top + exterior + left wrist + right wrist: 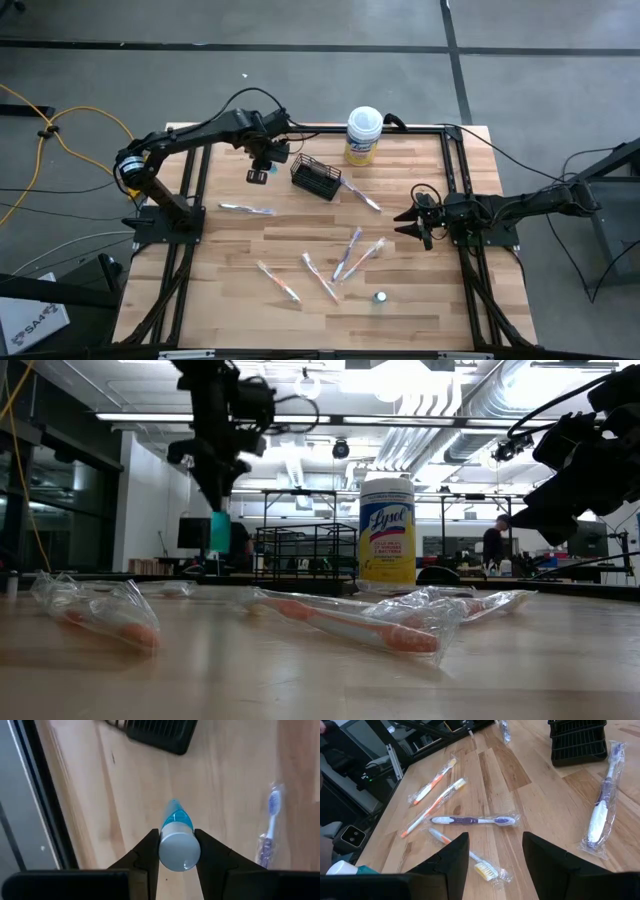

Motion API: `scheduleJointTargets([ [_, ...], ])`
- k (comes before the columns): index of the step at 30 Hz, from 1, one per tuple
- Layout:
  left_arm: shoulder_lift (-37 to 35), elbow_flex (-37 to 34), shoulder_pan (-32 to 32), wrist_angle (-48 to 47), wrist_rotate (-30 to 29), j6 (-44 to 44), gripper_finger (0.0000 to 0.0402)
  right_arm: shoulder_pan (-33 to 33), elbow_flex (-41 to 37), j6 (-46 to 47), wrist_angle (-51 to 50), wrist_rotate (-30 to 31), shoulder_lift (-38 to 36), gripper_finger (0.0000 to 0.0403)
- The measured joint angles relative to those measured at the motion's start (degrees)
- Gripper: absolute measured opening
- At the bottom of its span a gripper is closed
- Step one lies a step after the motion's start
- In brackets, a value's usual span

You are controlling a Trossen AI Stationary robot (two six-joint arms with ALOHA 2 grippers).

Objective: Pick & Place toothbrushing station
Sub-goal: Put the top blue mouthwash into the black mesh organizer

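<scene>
**A:** Where is the left gripper (pixel 259 174) right now?

**B:** Raised above the far-left part of the wooden table (pixel 230 300), just beside the black wire-mesh basket (pixel 316 178). Its fingers (pixel 145 855) are closed on a small teal tube (pixel 178 838) with a pale cap; in the left wrist view the cap faces the camera and the teal body points down toward the tabletop.

**A:** Is the tube touching the table?

**B:** No. In the low view it hangs clear of the surface, left of the basket.

**A:** And the basket itself?

**B:** It stands on the table near the far edge, close to the yellow-labelled Lysol canister (pixel 363 136), which is upright behind it and slightly to the right. I cannot tell whether anything is inside the basket.

**A:** What about the right gripper (pixel 413 226)?

**B:** It sits at the right side of the table, fingers partly open and holding nothing, pointed toward the middle.

**A:** The toothbrushes?

**B:** All wrapped in clear plastic and lying flat. One wrapped toothbrush (pixel 246 208) lies toward the left, below the left gripper. A purple-handled toothbrush (pixel 362 196) lies just right of the basket. Another purple toothbrush (pixel 472 820) and several orange-accented ones are scattered loosely across the middle and near part of the table; an orange toothbrush (pixel 279 282) lies nearest the front left.

**A:** Any other tube?

**B:** Yes, a second small tube (pixel 381 297) sits alone near the front, right of centre, well apart from the basket.
</scene>
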Motion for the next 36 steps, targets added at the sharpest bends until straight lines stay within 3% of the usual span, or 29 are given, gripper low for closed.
scheduleJointTargets([
  [15, 0.38, 10.23, -6.59, -7.11, -3.96, -2.85, 0.0088, 0.00, -0.01, 0.00, 0.00, -0.01, 0.00, 0.0176],
  [36, 0.52, 11.07, -6.89, -6.14, -1.98, -4.20, 0.0088, -0.01, 0.00, 0.01, 0.00, 0.00, -0.01, 0.0176],
])
